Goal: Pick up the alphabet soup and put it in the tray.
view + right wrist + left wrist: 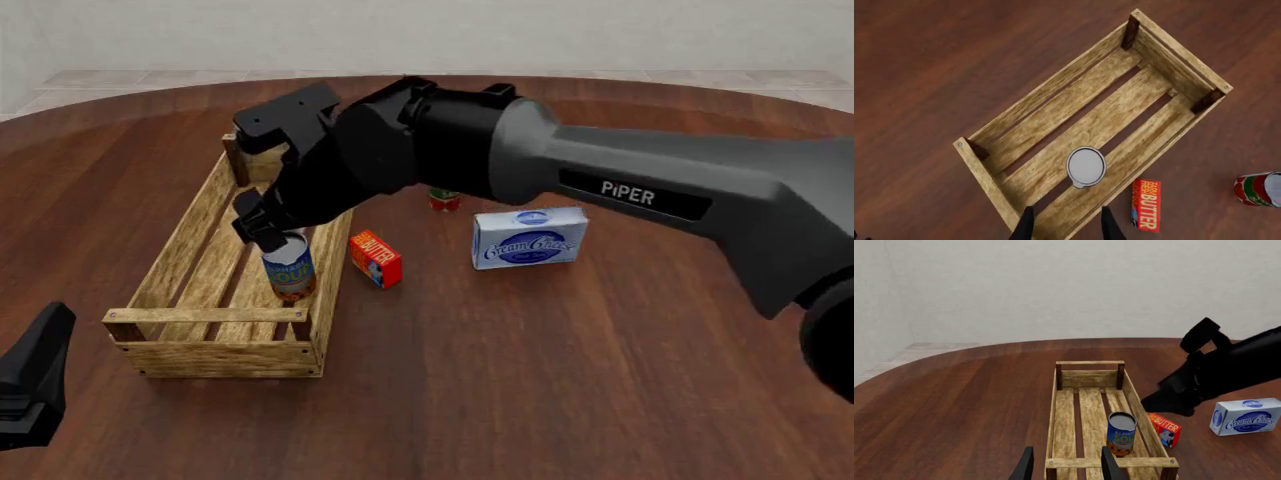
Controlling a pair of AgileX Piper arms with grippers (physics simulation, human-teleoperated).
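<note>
The alphabet soup (290,270), a blue and orange-yellow can with a white top, stands upright on the slats inside the tray (214,345), near its front end. My right gripper (267,235) hovers just above the can, fingers apart and holding nothing. From the right wrist view the can's top (1086,166) lies just beyond the open right gripper (1066,225), within the tray (1181,50). My left gripper (1066,467) is open and empty at the tray's (1065,425) near end, with the can (1121,432) in front of it.
A butter box (375,258) lies just right of the tray. Farther right sits a cream cheese box (530,237), and a small red and green can (445,199) stands behind them. The right arm (1214,370) reaches across above the tray.
</note>
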